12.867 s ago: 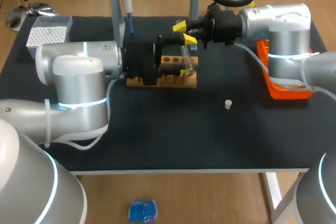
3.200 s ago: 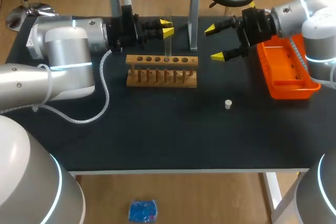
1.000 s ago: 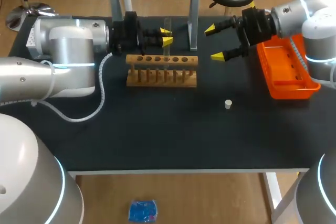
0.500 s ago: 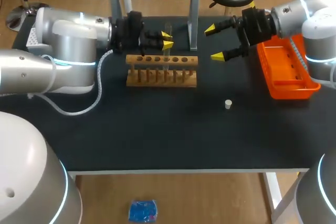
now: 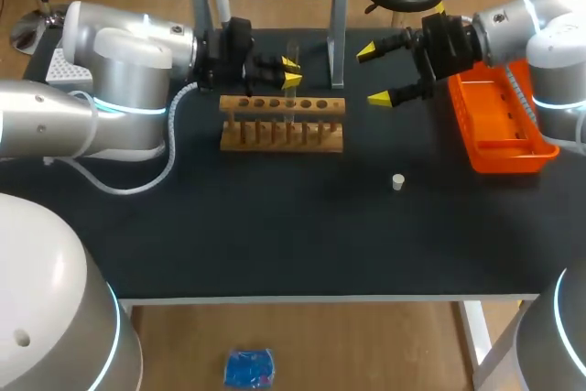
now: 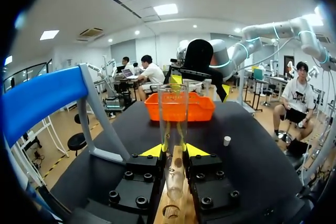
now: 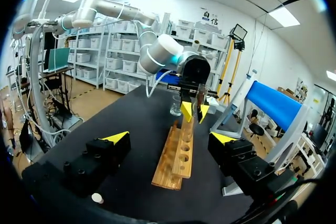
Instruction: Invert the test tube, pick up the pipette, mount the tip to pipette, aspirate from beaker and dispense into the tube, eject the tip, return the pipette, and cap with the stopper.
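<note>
While the left tool [image 5: 290,71] pinches the test tube [image 6: 173,103] upright, mouth up, over the rack [image 5: 282,125], the right tool [image 5: 374,74] hangs wide open, empty, beside the orange tray [image 5: 499,148]; bare tabletop [image 5: 275,226] surrounds the stopper [image 5: 397,181]

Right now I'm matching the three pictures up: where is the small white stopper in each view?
Head view: the stopper lies alone on the table, between the wooden rack and the orange tray, nearer the front edge.
Left wrist view: stopper ahead of the left fingers, short of the tray.
Right wrist view: stopper under one of the right fingers.
Shared landmark: the rack.
</note>
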Robot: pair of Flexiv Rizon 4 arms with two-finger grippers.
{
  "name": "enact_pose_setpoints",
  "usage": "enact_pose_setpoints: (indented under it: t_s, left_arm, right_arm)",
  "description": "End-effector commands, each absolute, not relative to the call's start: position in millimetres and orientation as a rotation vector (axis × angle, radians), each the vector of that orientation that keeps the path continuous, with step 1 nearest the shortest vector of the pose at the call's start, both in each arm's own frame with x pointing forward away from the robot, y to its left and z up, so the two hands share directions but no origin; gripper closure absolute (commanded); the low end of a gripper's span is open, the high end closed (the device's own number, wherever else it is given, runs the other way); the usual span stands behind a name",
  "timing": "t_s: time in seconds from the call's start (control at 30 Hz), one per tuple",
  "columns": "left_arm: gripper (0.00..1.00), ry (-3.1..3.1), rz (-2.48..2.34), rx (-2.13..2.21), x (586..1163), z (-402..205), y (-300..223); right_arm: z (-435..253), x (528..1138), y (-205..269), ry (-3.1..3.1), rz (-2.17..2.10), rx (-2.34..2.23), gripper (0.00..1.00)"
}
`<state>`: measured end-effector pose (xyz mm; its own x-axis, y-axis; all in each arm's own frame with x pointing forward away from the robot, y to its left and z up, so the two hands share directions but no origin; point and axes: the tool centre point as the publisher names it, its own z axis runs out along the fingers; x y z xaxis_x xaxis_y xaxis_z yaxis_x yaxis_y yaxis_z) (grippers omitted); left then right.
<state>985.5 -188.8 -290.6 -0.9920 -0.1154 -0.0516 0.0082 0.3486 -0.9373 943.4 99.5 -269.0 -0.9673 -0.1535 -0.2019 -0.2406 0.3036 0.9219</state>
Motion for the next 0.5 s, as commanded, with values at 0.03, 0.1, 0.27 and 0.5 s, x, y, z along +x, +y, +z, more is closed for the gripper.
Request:
enact_pose_setpoints:
  t_s: [0.03,0.1,0.27,0.5]
  left_arm:
    - [1.0,2.512,-1.718,-0.099,988,-291,-188]
    - [1.0,2.516,-1.713,-0.102,988,-293,-188]
    - [1.0,2.499,-1.736,-0.136,987,-297,-187]
    - [1.0,2.519,-1.727,-0.139,986,-302,-188]
  right_arm:
    - [-269,943,99,2.475,1.769,-0.376,0.0]
    - [-269,943,99,2.475,1.769,-0.376,0.0]
    - [-269,943,99,2.475,1.769,-0.376,0.0]
    - [-269,943,99,2.475,1.769,-0.376,0.0]
